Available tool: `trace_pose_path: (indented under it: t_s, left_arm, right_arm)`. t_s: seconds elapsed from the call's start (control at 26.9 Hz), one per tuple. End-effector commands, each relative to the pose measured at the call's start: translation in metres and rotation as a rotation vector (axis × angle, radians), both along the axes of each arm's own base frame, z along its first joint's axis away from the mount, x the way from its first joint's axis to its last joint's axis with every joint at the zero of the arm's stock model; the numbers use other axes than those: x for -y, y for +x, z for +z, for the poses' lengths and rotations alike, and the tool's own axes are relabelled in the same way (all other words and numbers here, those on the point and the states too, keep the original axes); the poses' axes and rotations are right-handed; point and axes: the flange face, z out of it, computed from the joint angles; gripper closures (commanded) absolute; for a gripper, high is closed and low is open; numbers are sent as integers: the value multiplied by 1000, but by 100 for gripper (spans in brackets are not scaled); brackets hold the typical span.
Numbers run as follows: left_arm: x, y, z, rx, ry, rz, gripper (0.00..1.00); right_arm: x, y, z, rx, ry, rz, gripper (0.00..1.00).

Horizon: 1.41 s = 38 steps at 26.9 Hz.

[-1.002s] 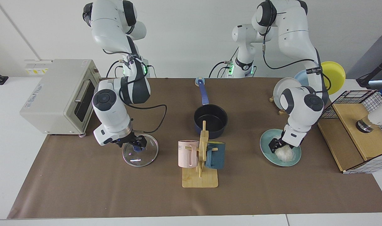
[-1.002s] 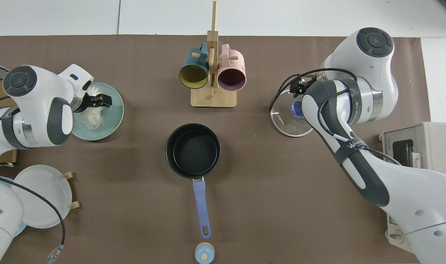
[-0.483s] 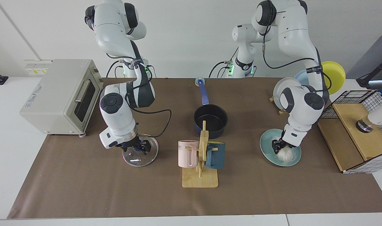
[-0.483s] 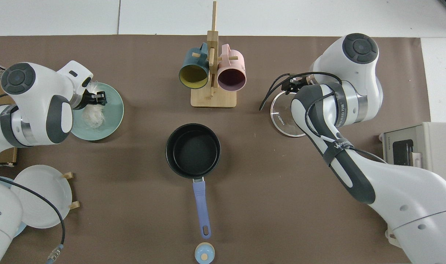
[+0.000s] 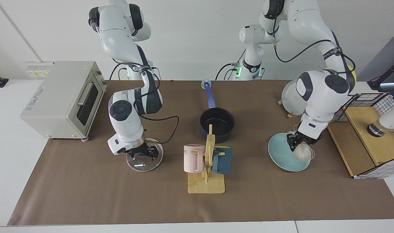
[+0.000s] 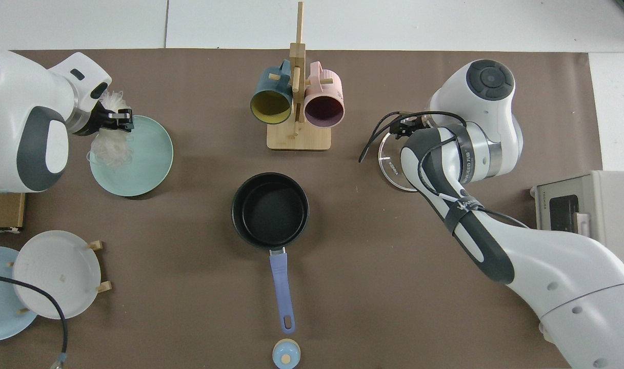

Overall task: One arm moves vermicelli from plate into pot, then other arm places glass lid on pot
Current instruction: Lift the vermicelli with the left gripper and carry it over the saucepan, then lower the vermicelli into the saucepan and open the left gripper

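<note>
Two arms work at opposite ends of the table: the left gripper [image 5: 297, 144] is clamped on the vermicelli [image 5: 302, 155], which hangs clear above the teal plate [image 5: 282, 157]. The right gripper [image 5: 144, 150] sits low over the glass lid [image 5: 145, 163], which lies flat on the table; its fingers are open. Between them stands the pot [image 5: 217, 124], dark inside, just behind a mug rack [image 5: 207, 168].

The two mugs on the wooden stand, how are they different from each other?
The pink mug is pale pink with ribbed sides; the teal mug is dark blue-green with smooth sides. From above, the pink mug is dark purplish inside and the teal mug is yellowish inside. Both hang sideways by their handles on the wooden stand, one on each side of its post.
</note>
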Motion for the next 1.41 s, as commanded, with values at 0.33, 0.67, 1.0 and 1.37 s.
trace_pose_path:
  t_s: [0.33,0.67,1.0,1.37]
  left_arm:
    - [132,-89,76,-177,-46,9,100]
    - [211,-124,61,-158,-200,-19,100]
    - [250,-139,4,-194,-210,-13,100]
    - [264,-134,-45,-178,-242,-12,100]
  right_arm:
    - [0,-16,-9,-15,-23,-6,0]
    - [-2,-21,-9,-25,-20,-14,8]
    - [-6,-23,-8,-39,-19,-10,88]
    - [0,-19,25,-13,-17,-10,100]
